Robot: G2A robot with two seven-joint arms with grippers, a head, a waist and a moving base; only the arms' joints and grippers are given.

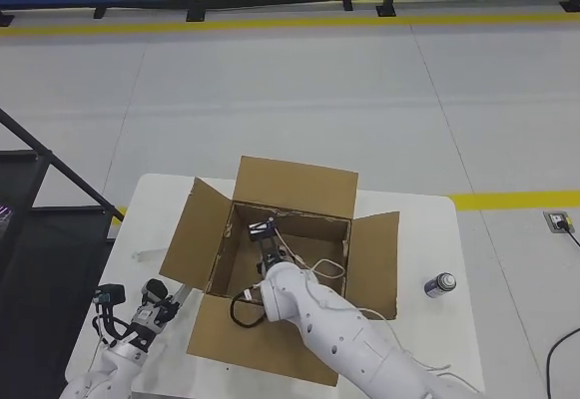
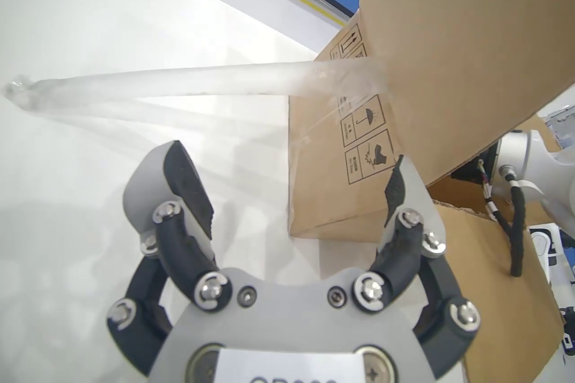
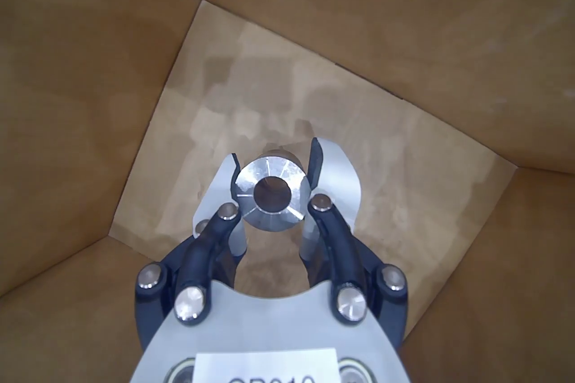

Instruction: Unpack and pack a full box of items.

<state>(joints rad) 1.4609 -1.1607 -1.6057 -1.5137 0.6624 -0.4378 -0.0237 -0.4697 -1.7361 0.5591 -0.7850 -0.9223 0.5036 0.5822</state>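
An open cardboard box stands mid-table with its flaps spread. My right arm goes down into it, and my right gripper is shut on a shiny metal cylinder with a hole through its middle, held just above the box's bare floor. My left gripper stands open over the white table beside the box's outer corner. A long clear plastic-wrapped stick lies on the table past my left gripper, one end against the box flap.
A small can stands on the table to the right of the box. The clear stick shows faintly left of the box in the top view. A dark rack stands beside the table's left edge.
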